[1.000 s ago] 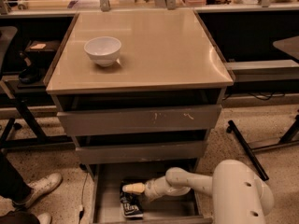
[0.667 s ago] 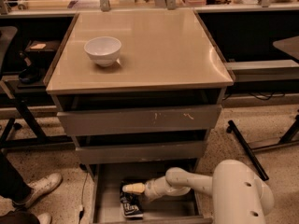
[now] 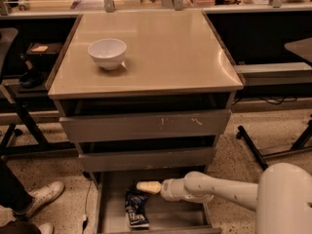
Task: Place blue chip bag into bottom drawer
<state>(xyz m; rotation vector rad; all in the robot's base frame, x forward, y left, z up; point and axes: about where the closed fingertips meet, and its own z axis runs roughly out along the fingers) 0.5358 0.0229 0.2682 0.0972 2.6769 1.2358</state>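
Grey bottom drawer (image 3: 178,217) holds the blue chip bag (image 3: 136,209), gripper (image 3: 142,186) just above; whether open I cannot tell.

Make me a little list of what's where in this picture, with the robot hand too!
gripper: low down, reaching into the bottom drawer, by the bag's back end
blue chip bag: lying on the drawer floor, left side
bottom drawer: pulled open
white bowl: upright on the cabinet top, back left
task: the bag looks to be in the drawer
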